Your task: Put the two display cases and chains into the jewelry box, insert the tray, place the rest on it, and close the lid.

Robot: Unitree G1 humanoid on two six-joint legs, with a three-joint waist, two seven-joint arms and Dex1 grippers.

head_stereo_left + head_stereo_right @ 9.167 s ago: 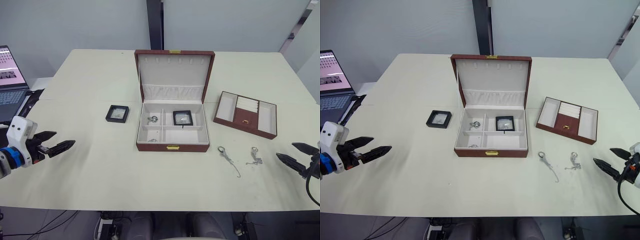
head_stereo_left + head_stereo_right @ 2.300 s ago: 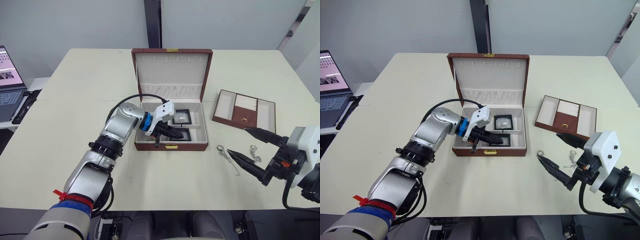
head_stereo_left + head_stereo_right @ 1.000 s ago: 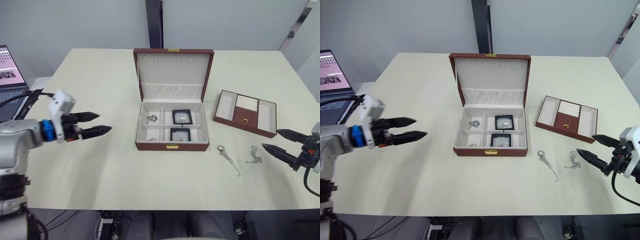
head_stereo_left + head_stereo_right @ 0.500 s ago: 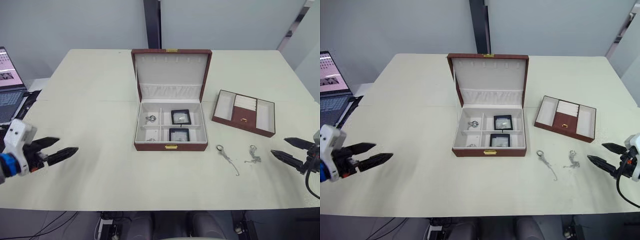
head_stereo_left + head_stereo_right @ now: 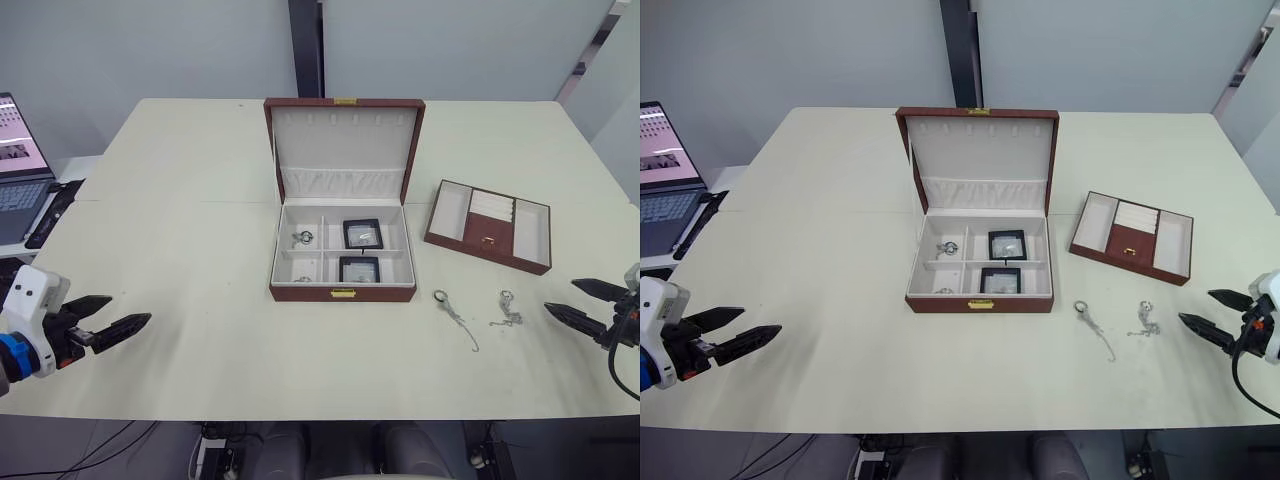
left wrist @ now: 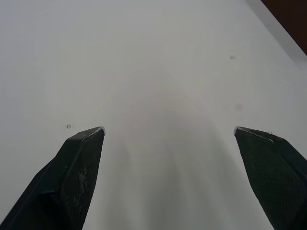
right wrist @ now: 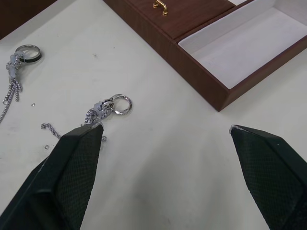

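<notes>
Jaws of right gripper (image 7: 165,129) spread, chain (image 7: 103,109) near one fingertip

the laptop (image 5: 14,190) is cut by the head view's left edge, so half its screen and keyboard are lost. the right pincer (image 5: 578,302) is clipped at the right edge of that view, its wrist out of the picture. what lies behind the glass of the two display cases (image 5: 362,234) (image 5: 359,269) in the jewelry box (image 5: 345,292) is too small to make out, as are the small pieces in its left compartments. in the right wrist view the tray (image 7: 206,81) runs off the upper edge, and the chain (image 7: 103,111) passes behind the pincer's finger (image 7: 67,177).
</notes>
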